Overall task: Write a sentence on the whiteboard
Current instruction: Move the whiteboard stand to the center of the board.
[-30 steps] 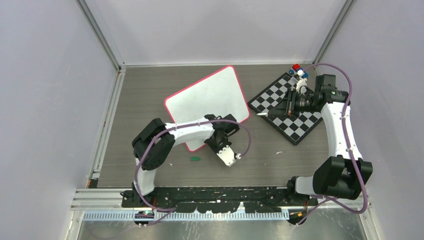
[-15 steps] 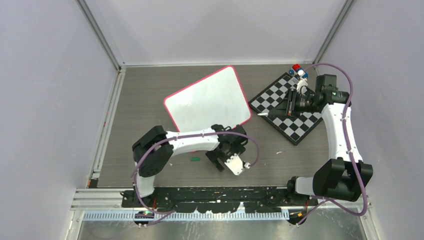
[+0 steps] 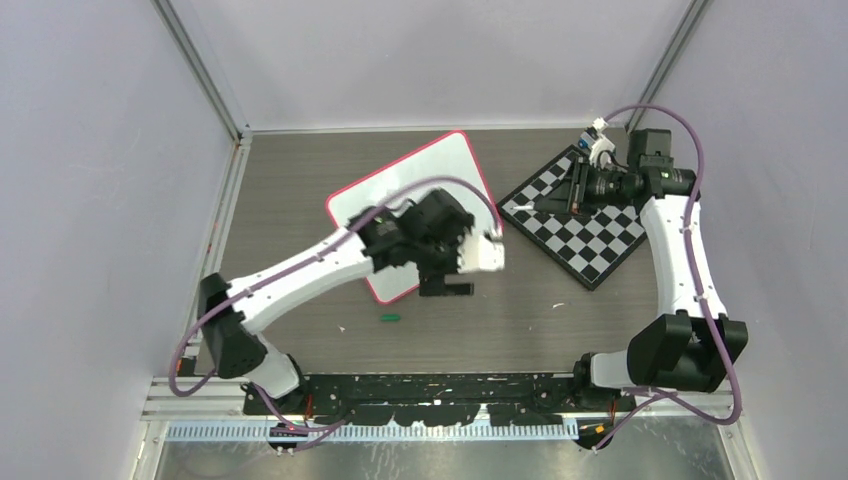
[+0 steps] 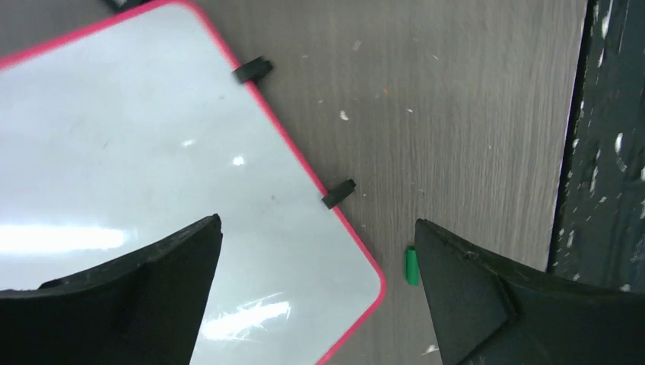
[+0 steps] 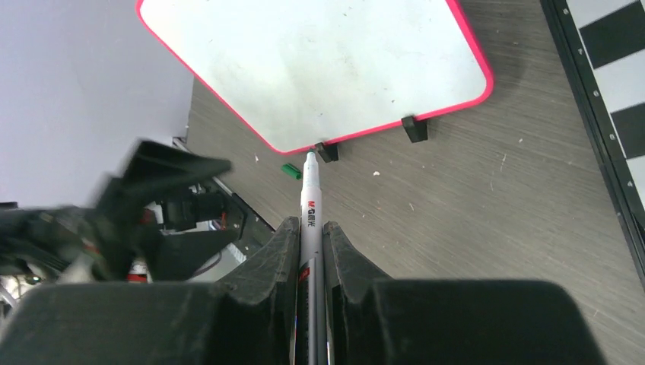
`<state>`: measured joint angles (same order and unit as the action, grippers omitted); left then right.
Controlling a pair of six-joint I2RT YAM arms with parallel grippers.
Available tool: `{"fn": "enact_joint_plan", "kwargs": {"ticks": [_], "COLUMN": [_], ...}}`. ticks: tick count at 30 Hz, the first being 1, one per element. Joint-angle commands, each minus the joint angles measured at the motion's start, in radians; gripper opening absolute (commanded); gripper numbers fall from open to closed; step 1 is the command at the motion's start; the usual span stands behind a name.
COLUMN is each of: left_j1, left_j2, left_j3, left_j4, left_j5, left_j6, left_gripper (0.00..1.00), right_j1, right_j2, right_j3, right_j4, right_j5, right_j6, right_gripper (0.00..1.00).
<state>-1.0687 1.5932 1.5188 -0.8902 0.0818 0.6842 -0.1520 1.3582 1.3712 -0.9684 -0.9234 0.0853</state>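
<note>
Closest to the arms, a small green piece (image 4: 411, 266) is lying alone on the gray tabletop (image 4: 456, 114). It is sitting down below the left fingers (image 4: 317, 222), nearer to one finger than to the other. The left fingers are hanging up in the air and spreading wide apart. They are holding nothing.

Under the left fingers, the whiteboard (image 4: 152, 152) is lying flat on the tabletop, turned at a slant. A pink-red rim is running all around it. One round corner is pointing toward the small green piece, close to it but not touching. Two black clips (image 4: 338, 194) are sticking out from the rim, on the edge that is running under the gap between the left fingers. The white face is looking plain and is shining with bright spots of light.

Farther off, the right fingers (image 5: 310, 226) are squeezing tight on a white marker (image 5: 310, 199). The marker is poking straight out in front of them, and its green tip is showing. The whiteboard is lying out ahead of these fingers, well apart from the tip, with its clip edge facing them. The right fingers are hanging over the tabletop beside a black-and-white checkered board (image 3: 585, 240). That board is lying just beside the whiteboard on the tabletop.
</note>
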Motion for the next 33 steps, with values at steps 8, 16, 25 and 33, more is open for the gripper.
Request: {"fn": "enact_joint_plan", "kwargs": {"ticks": [8, 16, 25, 33], "left_j1": [0.691, 1.029, 1.046, 0.980], "left_j2": [-0.218, -0.214, 0.062, 0.240], "left_j3": [0.072, -0.075, 0.106, 0.231], "left_j4": [-0.038, 0.166, 0.254, 0.216], "left_j5": [0.521, 0.797, 0.933, 1.055], "left_j6": [-0.522, -0.653, -0.719, -0.658], "left_gripper": [1.00, 0.94, 0.82, 0.63], "right_j1": [0.322, 0.478, 0.477, 0.477], "right_j2": [0.098, 0.197, 0.117, 0.048], "right_j3": [0.189, 0.293, 0.224, 0.201], "right_j4": [0.151, 0.239, 0.216, 0.120], "right_j5": [0.216, 0.232, 0.200, 0.166], "right_j6": [0.023, 0.040, -0.002, -0.053], "right_gripper": [0.00, 0.00, 0.00, 0.00]}}
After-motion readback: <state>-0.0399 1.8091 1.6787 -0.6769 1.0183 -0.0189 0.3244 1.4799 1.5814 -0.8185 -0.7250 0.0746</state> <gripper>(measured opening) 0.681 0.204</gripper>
